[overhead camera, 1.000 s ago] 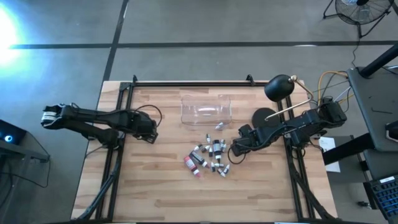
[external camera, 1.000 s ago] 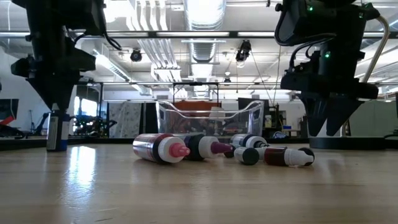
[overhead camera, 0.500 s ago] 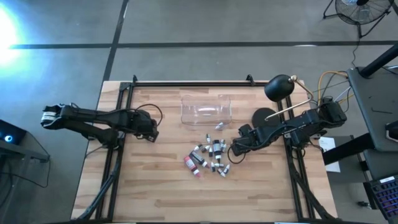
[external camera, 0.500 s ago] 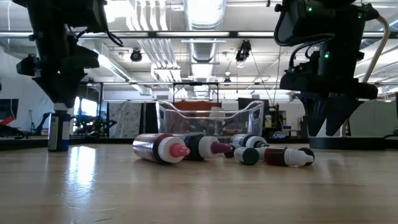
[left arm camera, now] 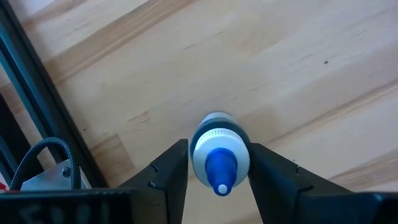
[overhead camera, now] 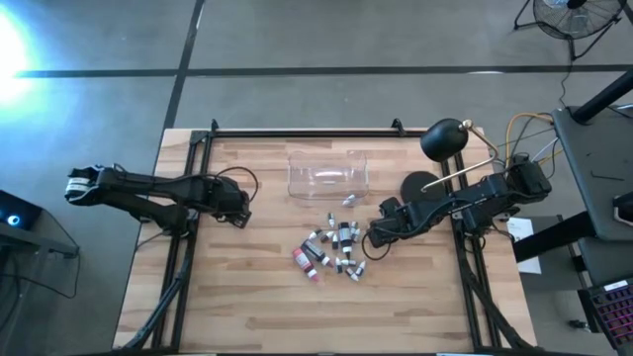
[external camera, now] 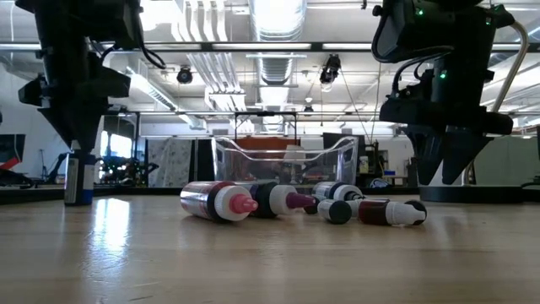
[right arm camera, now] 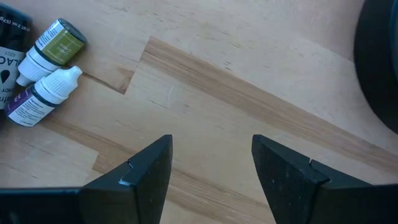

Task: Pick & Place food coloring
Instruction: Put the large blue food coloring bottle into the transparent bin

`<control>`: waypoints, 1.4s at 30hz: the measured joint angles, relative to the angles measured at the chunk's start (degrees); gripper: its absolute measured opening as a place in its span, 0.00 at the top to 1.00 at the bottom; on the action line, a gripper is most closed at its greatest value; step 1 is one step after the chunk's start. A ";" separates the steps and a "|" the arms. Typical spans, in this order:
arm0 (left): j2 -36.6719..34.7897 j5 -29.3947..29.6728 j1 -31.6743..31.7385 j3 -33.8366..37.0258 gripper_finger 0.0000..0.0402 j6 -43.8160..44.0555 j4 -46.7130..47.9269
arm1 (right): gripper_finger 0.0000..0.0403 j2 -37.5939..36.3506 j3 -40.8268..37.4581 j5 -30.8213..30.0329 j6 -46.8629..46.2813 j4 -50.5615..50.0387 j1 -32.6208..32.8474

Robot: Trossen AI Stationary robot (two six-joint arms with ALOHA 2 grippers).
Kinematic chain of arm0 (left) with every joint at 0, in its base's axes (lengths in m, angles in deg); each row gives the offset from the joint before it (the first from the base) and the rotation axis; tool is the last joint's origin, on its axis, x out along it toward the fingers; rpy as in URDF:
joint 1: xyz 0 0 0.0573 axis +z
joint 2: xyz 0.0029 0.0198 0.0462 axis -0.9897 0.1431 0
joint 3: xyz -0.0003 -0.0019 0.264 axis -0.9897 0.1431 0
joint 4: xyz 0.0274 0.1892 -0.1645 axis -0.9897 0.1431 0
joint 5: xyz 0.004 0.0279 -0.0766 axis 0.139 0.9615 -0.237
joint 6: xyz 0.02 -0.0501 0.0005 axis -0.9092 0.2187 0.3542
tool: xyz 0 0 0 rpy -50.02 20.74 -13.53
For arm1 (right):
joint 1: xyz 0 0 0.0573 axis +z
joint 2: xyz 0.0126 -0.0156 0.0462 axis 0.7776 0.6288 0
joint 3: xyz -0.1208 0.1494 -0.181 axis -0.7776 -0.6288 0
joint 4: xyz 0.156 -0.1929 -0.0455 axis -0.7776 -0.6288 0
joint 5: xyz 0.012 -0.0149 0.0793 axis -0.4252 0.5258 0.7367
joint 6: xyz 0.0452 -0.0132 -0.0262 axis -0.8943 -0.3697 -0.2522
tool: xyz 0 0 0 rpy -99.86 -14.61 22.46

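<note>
Left arm reaches in from the table's left edge; left gripper (overhead camera: 240,211) points down, fingers clamped on an upright blue-tipped bottle (left arm camera: 219,157) standing on the table (overhead camera: 247,307). Right gripper (overhead camera: 374,237) hangs just right of the food coloring pile (overhead camera: 331,252), fingers apart over bare wood. Clear box (overhead camera: 327,174) sits behind the pile. Open tabletop lies between the left gripper and the pile.

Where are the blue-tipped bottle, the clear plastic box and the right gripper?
blue-tipped bottle (left arm camera: 219,157), left wrist view, white cap.
clear plastic box (overhead camera: 327,174), high view, its floor.
right gripper (right arm camera: 211,163), right wrist view, between fingertips.
</note>
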 joint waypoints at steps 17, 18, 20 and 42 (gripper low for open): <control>0.18 0.88 0.11 -8.45 0.77 -2.00 -0.10 | 0.47 0.00 0.00 -0.09 -1.04 -0.07 0.01; 0.34 1.38 0.27 -10.58 0.77 -2.91 -0.15 | 0.47 0.00 0.00 -0.07 -1.09 -0.09 0.02; 1.17 2.77 0.66 -15.43 0.77 -5.73 -0.80 | 0.47 -0.01 0.00 0.00 -1.05 -0.18 0.02; 41.57 -3.19 19.87 -60.41 0.77 -51.04 0.78 | 0.47 -3.93 -0.02 -3.14 -16.42 -3.63 9.36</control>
